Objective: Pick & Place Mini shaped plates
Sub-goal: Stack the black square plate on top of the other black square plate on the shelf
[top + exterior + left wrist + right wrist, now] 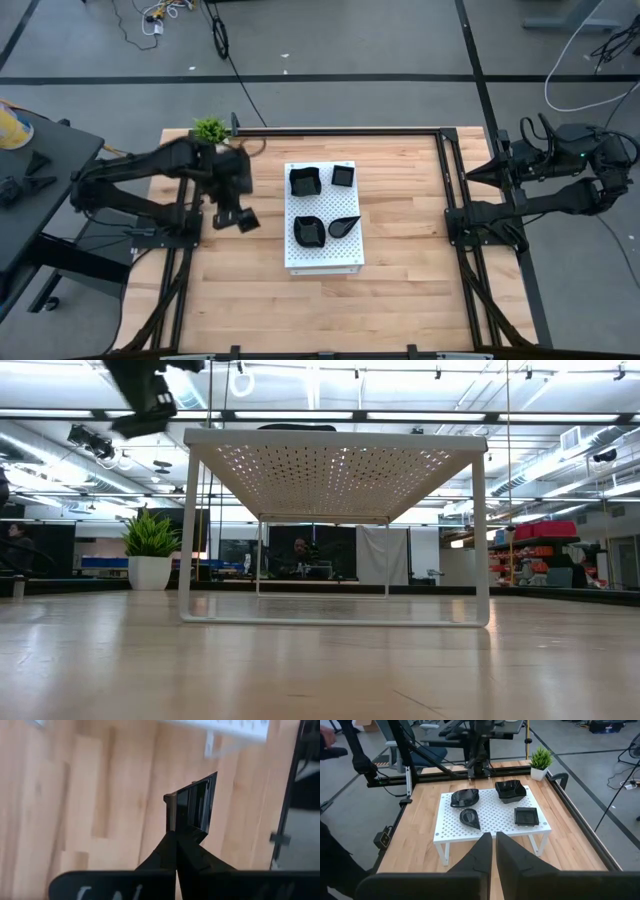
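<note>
The left hand [243, 219] hangs over the wooden worktop [400, 290], just beside the left edge of the white board with holes [322, 255]. It is clenched on a small black plate [194, 809]. The plate is pinched by one edge between the two dark fingers [165, 857]. It stands on its side and sticks out past the fingertips, up in the air, not touching the worktop. It has straight edges and a sharp corner.

Four more little black plates sit on top of the white board. A wavy-edged plate [304, 181] is at the back left. A small square plate [343, 176] is at the back right, near it but apart. A second wavy plate [309, 231] is at the front left. A teardrop plate [344, 226] is at the front right, just beside the wavy one. None of these touch the left hand. The closest to it is the front left one.

The board stands on thin white legs, so it is raised above the worktop like a small shelf.

The right hand [494, 845] waits far off at the right side of the worktop, well apart from all the plates. Its fingers are pressed nearly together and hold nothing.

A small green plant [210, 129] stands at the back left corner of the worktop.
</note>
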{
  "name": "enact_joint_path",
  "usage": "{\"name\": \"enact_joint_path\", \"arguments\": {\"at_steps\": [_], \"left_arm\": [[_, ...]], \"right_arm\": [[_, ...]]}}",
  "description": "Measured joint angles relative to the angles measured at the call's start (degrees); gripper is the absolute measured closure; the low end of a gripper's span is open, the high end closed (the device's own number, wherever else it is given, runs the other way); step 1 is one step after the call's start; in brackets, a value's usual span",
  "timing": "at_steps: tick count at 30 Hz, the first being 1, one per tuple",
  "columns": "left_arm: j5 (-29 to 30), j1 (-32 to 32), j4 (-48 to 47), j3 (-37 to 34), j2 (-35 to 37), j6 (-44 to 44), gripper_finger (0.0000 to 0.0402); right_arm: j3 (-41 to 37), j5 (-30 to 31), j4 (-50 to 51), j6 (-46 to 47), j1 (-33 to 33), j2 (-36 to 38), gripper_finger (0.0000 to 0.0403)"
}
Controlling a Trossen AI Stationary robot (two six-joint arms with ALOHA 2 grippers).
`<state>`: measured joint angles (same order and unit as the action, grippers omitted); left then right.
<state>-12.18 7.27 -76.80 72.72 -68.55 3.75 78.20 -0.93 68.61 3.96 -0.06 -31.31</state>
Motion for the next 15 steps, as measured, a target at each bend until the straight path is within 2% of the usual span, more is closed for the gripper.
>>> {"name": "enact_joint_path", "arguments": {"at_steps": [9, 15], "left_arm": [[0.36, 8.52, 0.22, 9.47, -5.52, -2.02, 0.0401], [1.02, 12.09, 3.90, 16.61, -11.01, -5.66, 0.0401]], "right_arm": [[-0.01, 0.00, -0.01, 0.00, -0.02, 0.00, 0.0374], [-0.01, 0.00, 0.01, -0.01, 0.01, 0.00, 0.0374]]}}
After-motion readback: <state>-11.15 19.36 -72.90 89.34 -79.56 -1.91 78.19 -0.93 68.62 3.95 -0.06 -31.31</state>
